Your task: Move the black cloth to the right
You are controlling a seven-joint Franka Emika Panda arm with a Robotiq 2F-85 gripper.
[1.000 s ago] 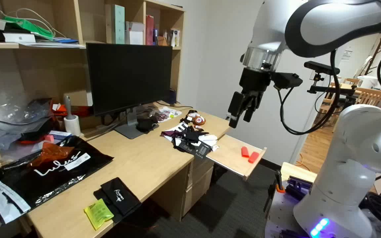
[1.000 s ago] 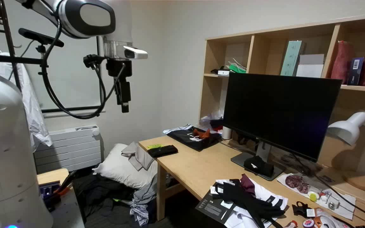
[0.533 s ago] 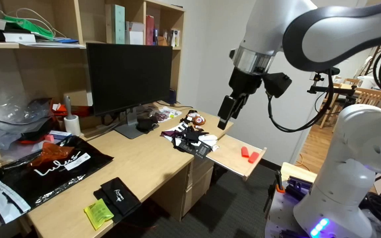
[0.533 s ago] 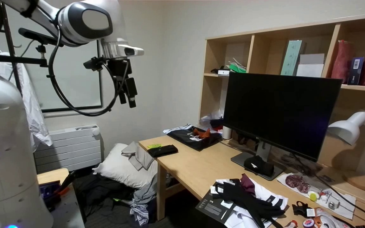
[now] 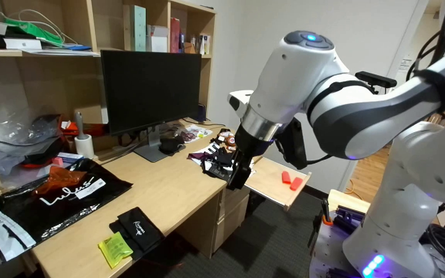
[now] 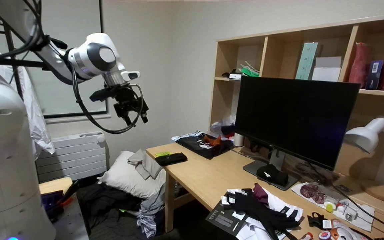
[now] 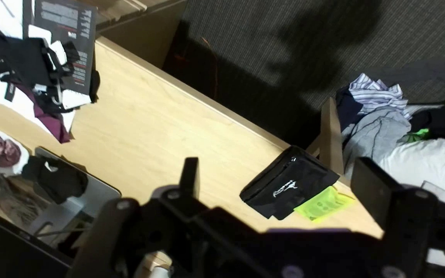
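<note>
On a pale, rectangular wooden desk (image 5: pixel 160 191), near the rear edge, a wide, black flat-screen monitor (image 5: pixel 151 88) is being supported. Along one end edge, toward the rear corner, a glossy black plastic bag (image 5: pixel 48 212) with white lettering is being carried. A black, two-fingered claw (image 7: pixel 278 173) is being held in the air, its fingers being spread wide and nothing being gripped. At the front edge, near the corner at the bag's end, a folded black cloth (image 5: pixel 140 233) with a white emblem is being borne. It is being touched by a shiny, yellow-green, rectangular packet (image 5: pixel 115 249).
</note>
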